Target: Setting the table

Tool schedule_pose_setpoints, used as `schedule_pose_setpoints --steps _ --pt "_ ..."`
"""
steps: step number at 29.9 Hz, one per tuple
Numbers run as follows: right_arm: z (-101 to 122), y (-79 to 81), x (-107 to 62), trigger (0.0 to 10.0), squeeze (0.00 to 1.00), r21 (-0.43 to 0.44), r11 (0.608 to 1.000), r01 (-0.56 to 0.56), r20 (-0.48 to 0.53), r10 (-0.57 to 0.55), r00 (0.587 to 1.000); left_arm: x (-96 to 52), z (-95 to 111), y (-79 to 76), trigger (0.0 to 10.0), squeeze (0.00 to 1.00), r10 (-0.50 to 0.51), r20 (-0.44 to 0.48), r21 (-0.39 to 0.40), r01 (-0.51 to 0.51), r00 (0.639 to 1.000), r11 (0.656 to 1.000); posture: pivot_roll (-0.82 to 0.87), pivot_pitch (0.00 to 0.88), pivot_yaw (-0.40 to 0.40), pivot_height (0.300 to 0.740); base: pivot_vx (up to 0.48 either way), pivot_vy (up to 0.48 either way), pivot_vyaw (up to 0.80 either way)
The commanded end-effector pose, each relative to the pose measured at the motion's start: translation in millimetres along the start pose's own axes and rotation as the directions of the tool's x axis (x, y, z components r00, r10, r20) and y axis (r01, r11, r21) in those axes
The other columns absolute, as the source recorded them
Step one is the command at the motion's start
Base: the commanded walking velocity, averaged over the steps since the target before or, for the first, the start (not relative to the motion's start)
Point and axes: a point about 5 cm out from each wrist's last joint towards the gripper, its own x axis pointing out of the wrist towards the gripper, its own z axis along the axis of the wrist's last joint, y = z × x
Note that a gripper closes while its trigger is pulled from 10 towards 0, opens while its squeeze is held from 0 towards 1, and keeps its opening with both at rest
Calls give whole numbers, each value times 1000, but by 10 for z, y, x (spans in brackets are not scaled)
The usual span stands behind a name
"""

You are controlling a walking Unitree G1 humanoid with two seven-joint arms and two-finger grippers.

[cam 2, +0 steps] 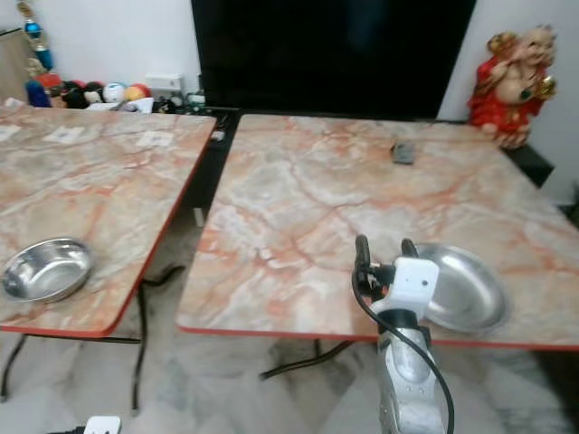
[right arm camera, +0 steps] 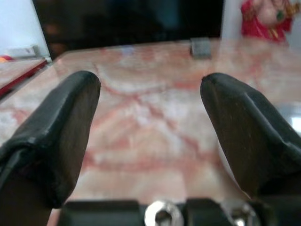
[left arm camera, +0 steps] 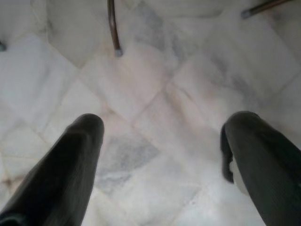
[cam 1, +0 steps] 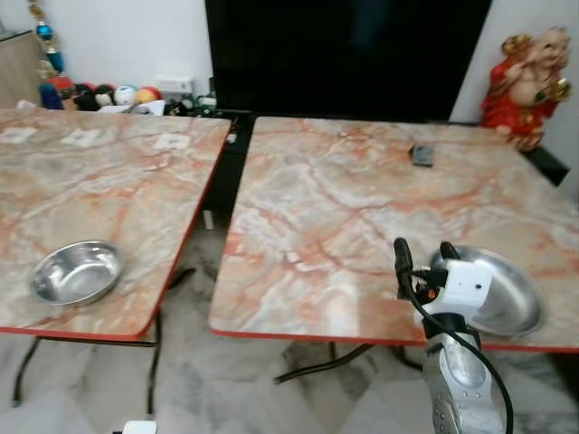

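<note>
A shallow steel plate [cam 1: 507, 294] lies near the front right edge of the right marble table [cam 1: 362, 208]. My right gripper [cam 1: 425, 255] is raised over that front edge, just left of the plate, fingers open with nothing between them. A steel bowl [cam 1: 77, 271] sits near the front edge of the left marble table [cam 1: 99, 181]. My left gripper [left arm camera: 162, 146] hangs low over the white marble floor, open and empty.
A gap with table legs and cables separates the two tables. A small dark device [cam 1: 422, 155] lies at the right table's far side. A red and gold statue [cam 1: 529, 77] stands at the far right. A large black screen [cam 1: 344, 54] is behind the tables.
</note>
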Motion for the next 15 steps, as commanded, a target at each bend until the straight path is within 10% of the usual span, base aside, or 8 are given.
schedule_pose_setpoints --steps 1,15 --pt "22 4 23 10000 0 11 1000 5 6 -5 1000 -4 -10 41 10000 0 12 -11 -1 -12 1000 1000 -1 33 -24 740 0 480 0" --pt "15 85 53 10000 0 22 1000 -14 1 14 1000 -30 -111 59 10000 0 23 -48 -15 -24 999 1000 6 49 -32 740 0 480 0"
